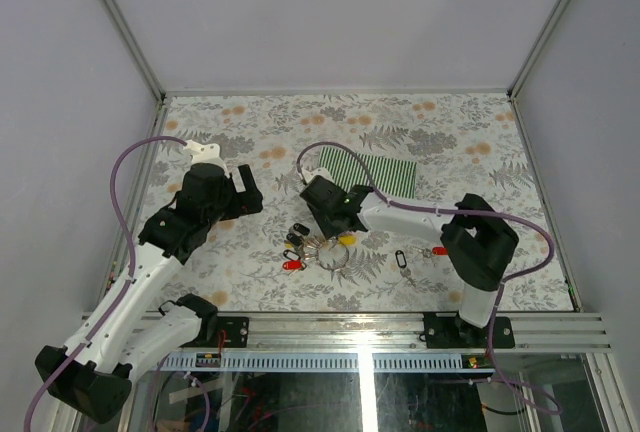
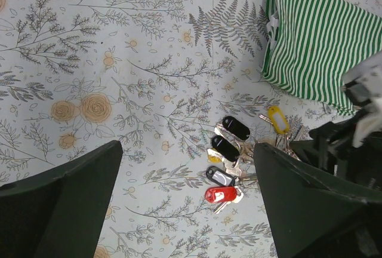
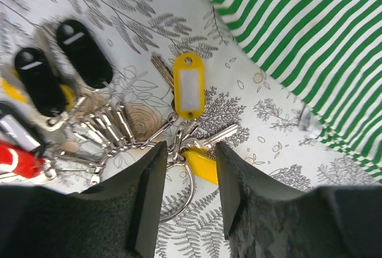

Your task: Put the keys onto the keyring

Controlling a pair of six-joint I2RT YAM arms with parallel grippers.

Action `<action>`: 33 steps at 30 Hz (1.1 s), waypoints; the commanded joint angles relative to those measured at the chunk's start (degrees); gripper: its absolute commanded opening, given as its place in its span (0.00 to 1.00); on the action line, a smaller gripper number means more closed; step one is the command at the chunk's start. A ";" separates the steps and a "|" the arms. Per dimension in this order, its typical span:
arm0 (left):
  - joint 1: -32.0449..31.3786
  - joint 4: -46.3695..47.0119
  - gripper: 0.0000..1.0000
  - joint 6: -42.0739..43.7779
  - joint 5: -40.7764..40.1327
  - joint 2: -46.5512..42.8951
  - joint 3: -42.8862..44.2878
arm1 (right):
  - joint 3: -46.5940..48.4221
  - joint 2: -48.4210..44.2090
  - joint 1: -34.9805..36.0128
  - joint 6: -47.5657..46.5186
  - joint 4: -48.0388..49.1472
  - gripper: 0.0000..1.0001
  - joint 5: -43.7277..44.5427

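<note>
The keyring (image 1: 330,252) lies at the table's middle with a bunch of black, red and yellow tagged keys. Two loose keys lie to its right, one with a black tag (image 1: 402,259) and one with a red tag (image 1: 438,250). My right gripper (image 1: 338,232) is open and low over the bunch. In the right wrist view its jaws (image 3: 188,168) stand on either side of the silver ring (image 3: 193,181) and a yellow tag (image 3: 203,165). My left gripper (image 1: 248,195) is open and empty, up and to the left of the bunch. The left wrist view shows the red tag (image 2: 221,194) and black tags (image 2: 236,128) between its fingers.
A green-and-white striped cloth (image 1: 378,172) lies just behind the keyring; it also shows in the left wrist view (image 2: 316,43) and the right wrist view (image 3: 310,37). The table has a floral cover and grey walls on three sides.
</note>
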 commanded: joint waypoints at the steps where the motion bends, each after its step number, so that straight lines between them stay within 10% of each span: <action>1: 0.35 2.10 0.94 0.92 0.40 0.02 -0.42 | 1.71 -6.56 -0.18 -2.91 2.23 0.46 -0.75; 33: 0.40 2.36 0.94 1.07 1.07 0.49 -0.45 | 10.76 8.60 -0.14 -5.39 -2.16 0.31 -13.11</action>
